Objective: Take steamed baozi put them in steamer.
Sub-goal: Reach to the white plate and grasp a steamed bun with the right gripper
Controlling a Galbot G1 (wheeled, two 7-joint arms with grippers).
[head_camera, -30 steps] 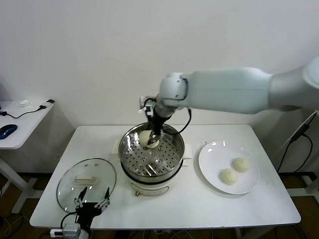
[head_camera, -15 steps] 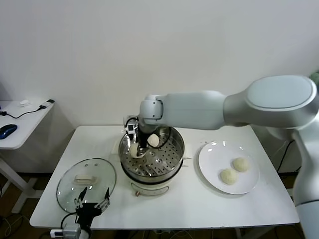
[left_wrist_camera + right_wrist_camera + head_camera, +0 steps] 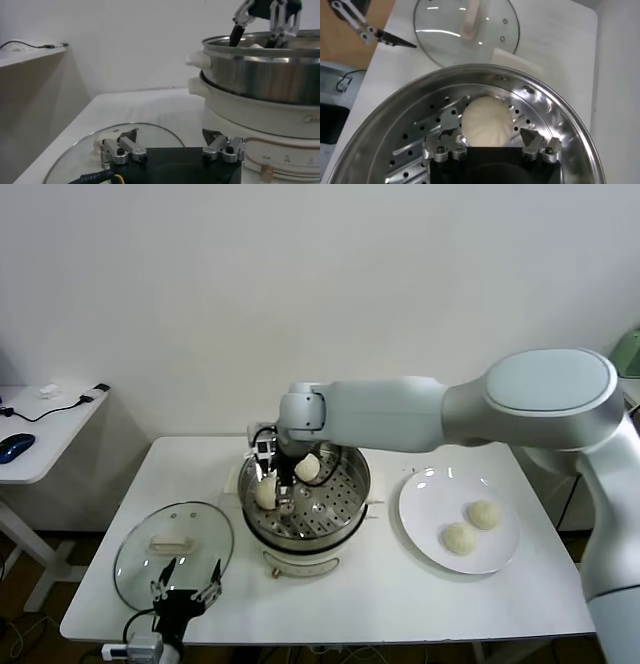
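Right arm: reaches from the robot's right side across the front of the body, forearm roughly level, elbow bulky and raised, wrist bent downward.
Right gripper [image 3: 273, 492]: points down at the end of that wrist; in the right wrist view [image 3: 490, 141] the two fingers stand apart, a gap between the tips.
Left arm: parked low at the robot's left, near the front edge of the work area.
Left gripper [image 3: 186, 577]: points forward and slightly down, fingers spread wide; in the left wrist view [image 3: 171, 142] both fingertips show well apart, gripping nothing.
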